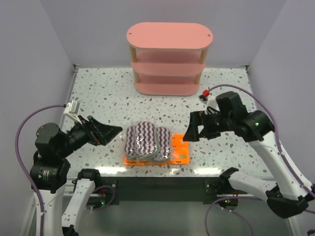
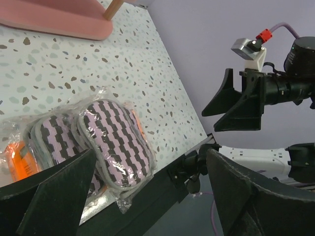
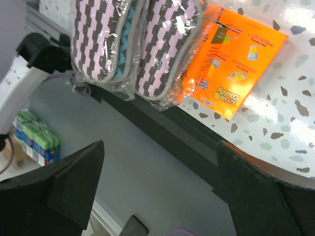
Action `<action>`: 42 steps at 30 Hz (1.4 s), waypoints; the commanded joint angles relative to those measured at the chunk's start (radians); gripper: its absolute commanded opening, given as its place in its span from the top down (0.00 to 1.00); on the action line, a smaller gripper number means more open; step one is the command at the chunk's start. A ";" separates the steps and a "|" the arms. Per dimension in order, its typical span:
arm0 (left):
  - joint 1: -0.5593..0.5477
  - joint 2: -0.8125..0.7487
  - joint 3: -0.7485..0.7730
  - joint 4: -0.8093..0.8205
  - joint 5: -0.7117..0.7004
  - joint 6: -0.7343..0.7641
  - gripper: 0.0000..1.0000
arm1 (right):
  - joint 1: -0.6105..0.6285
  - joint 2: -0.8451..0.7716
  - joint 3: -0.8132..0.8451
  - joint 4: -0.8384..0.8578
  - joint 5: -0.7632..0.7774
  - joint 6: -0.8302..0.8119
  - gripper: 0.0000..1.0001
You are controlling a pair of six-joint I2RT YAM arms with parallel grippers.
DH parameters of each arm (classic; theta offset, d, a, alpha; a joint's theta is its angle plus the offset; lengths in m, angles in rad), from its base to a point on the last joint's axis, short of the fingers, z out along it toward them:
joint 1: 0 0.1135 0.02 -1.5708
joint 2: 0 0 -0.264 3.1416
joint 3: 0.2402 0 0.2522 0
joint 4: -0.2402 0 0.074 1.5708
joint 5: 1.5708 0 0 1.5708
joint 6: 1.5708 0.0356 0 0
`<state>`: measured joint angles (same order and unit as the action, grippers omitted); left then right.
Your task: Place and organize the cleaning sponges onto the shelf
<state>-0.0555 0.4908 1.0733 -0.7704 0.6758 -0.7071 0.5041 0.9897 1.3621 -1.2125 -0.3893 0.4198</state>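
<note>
Three zigzag cleaning sponges [image 1: 145, 142] in clear wrap lie side by side near the table's front edge, on top of flat orange packets [image 1: 180, 151]. The pink three-tier shelf [image 1: 169, 59] stands at the back, its boards bare. My left gripper [image 1: 112, 132] hovers open just left of the pile, and my right gripper [image 1: 191, 132] hovers open just right of it; neither touches anything. The left wrist view shows a zigzag pack [image 2: 117, 142] ahead of the open left gripper [image 2: 150, 164]. In the right wrist view, packs [image 3: 101, 39] and an orange packet [image 3: 238, 64] lie beyond the open right gripper [image 3: 160, 147].
The pile sits close to the table's front edge [image 1: 162, 170], with a dark rail below it [image 3: 167, 132]. Purple walls close in the table on three sides. Small green and blue boxes [image 3: 37, 137] stand on the floor below.
</note>
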 commanded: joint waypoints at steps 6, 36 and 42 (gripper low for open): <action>-0.001 0.017 0.034 -0.069 -0.065 0.032 0.00 | 0.276 0.184 0.025 0.258 0.173 0.160 0.01; -0.003 -0.011 -0.027 -0.116 -0.120 0.049 0.00 | 0.639 0.394 -0.067 0.387 0.567 0.559 0.60; -0.003 -0.008 -0.032 -0.113 -0.117 0.049 0.00 | 0.637 0.356 -0.095 0.384 0.558 0.556 0.87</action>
<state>-0.0555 0.4828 1.0489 -0.8822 0.5533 -0.6830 1.1442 1.3804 1.2850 -0.8139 0.1364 0.9688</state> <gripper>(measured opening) 0.997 0.173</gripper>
